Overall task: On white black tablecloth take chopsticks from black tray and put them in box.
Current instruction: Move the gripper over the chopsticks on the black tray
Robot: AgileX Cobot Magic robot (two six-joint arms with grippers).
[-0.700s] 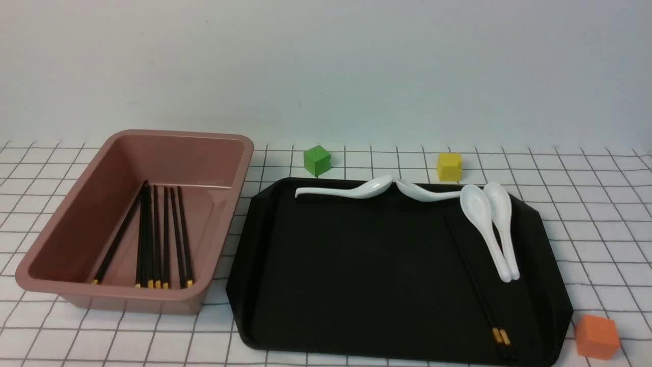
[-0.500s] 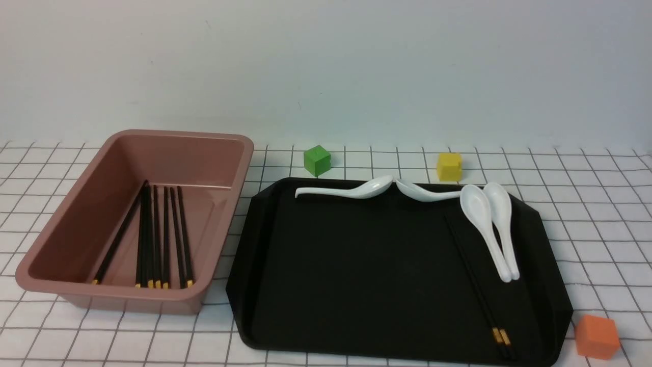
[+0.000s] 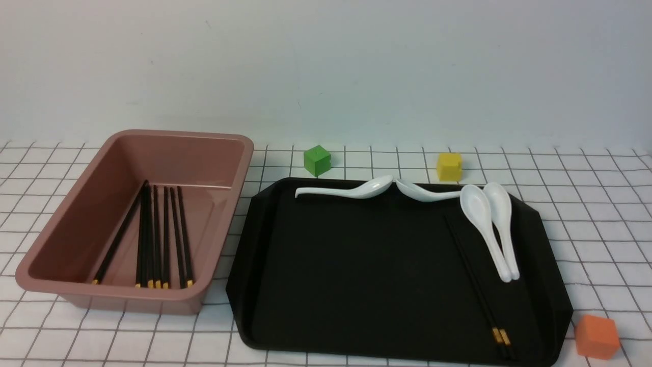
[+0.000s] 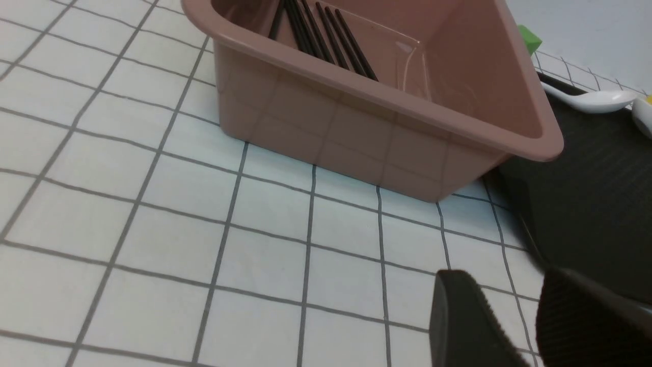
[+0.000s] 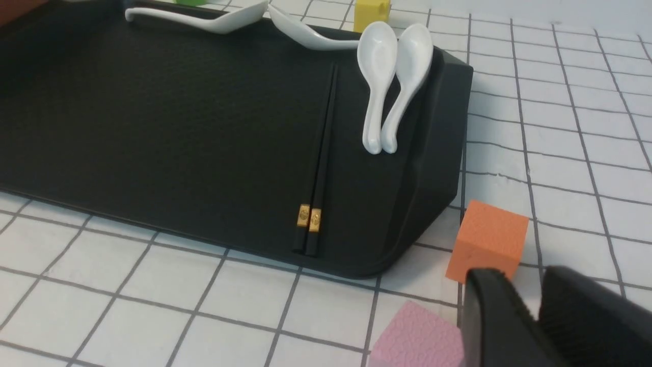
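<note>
Box (image 3: 178, 158): smooth, faintly glossy pinkish plastic. Black tray (image 3: 356, 265): matt, finely grained surface. Spoons (image 3: 481, 209): glossy white glaze; orange cube (image 5: 487, 239): matt, finely pebbled.

Bright, even, diffuse light, prob. from above. No hard shadows, just faint shade on white grid-lined tablecloth (image 3: 586, 229) under deep pinkish-brown plastic box (image 3: 132, 300) & flat matte black tray (image 3: 244, 306). Small glare spots on white ceramic spoons (image 3: 479, 204). Front view hazy, low contrast, cool tint. Wrist views sharper; black right gripper (image 5: 527, 285) near lens slightly soft.
</note>
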